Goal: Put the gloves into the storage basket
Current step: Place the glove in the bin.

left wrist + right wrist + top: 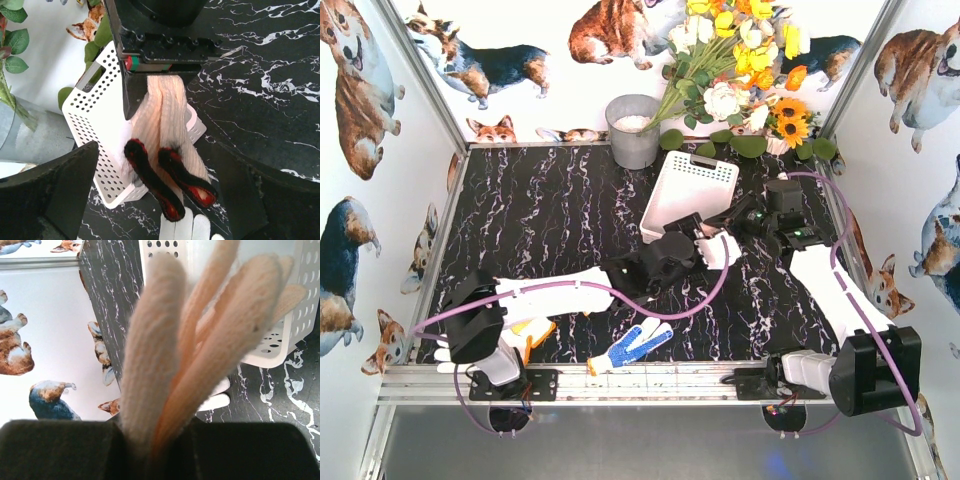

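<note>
Dark fingers (55,195) of the left tool (672,258) fill the lower corners of its wrist view, spread wide with nothing between them. Straight ahead of it, the right tool (718,240) is pressed together on a pair of pale yellow knit gloves with dark, red-edged cuffs (165,120). The cuffs dangle below that tool, and in the right wrist view the glove tips stick out past it. A small red-and-green mark shows on the right tool's body.

Just beyond the right tool sits the white rectangular plastic basket with perforated sides (92,125). The held pair hangs across its near edge; whether they touch cannot be told. A plain white knit glove (187,229) lies on the black marble-patterned desk (550,210) just below the left tool. Well behind that tool, near the arm bases, lie a white knit glove with blue dots (632,346) and an orange-yellow glove (538,333). A grey metal bucket (633,135) stands beyond the basket.
</note>
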You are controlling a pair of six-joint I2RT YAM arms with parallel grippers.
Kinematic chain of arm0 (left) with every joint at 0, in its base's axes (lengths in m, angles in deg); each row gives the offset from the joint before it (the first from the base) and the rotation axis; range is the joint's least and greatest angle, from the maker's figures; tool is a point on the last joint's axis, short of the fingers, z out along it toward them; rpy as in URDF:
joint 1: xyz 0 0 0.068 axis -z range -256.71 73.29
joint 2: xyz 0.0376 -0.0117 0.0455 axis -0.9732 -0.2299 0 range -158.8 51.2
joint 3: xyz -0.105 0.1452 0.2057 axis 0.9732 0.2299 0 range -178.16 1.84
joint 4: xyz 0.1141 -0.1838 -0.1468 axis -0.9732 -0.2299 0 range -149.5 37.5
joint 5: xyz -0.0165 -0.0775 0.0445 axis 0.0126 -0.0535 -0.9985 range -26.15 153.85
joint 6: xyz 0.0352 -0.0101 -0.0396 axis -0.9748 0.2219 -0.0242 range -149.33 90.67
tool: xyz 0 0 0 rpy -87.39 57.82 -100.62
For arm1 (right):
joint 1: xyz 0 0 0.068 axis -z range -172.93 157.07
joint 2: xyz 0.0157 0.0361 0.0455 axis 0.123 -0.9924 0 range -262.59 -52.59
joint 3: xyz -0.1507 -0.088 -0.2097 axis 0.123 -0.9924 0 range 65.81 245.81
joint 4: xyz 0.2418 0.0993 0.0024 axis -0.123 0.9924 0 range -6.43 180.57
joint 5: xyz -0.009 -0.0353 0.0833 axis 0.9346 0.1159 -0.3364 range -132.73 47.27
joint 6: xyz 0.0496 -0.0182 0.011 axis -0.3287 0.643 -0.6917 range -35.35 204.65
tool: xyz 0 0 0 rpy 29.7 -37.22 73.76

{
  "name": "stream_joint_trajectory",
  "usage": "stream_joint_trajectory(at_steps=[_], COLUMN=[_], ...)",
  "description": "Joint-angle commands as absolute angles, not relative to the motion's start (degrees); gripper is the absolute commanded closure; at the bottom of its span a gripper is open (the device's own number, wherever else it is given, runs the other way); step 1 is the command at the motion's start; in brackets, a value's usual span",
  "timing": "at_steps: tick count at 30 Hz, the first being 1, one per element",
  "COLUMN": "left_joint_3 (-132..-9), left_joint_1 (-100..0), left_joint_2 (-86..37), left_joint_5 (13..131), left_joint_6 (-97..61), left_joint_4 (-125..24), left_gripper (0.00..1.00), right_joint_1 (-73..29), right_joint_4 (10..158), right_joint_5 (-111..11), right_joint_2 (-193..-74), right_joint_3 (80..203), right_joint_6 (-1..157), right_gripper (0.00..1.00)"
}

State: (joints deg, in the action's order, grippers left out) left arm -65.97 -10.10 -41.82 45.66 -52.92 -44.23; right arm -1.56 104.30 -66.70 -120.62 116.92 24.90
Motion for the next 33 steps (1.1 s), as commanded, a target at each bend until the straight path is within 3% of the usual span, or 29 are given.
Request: stream_joint_trajectory(at_steps=[1,9,16,22,33], left_joint_3=[-69.2,-69.2,-73.3,-77.0,-84.9], left_joint_1=[-9.3,-9.5,-14.6,-19.3,-27.6], left_joint_2=[-43.0,-44.3,-45.9,-50.5,-60.2], left_joint_5=[43.6,41.1,45.1,45.3,49.4], left_joint_6=[-57.6,-60.9,-59.8,-62.2,-65.8], left_joint_4=[-43.4,-42.7,-49.8,-50.8,-48.7], left_gripper=[0.16,0.62,0.86,0.90,0.83], right_joint_1=[-1.9,-2.1,-2.5,-3.1,-3.2], right_joint_4=[99.9,94.8,82.8,74.1,66.7], right_joint_5=[-67.6,-68.2,-67.1,-65.4,-64.4], right_joint_2=[-121.1,-124.7,-132.2,-139.5,-153.9], right_joint_3=[119.9,119.9,119.9,122.1,131.4], right_joint_6=[24.1,23.8,25.1,27.8,31.6], right_gripper=[1.00,1.00,1.00,1.00,1.00])
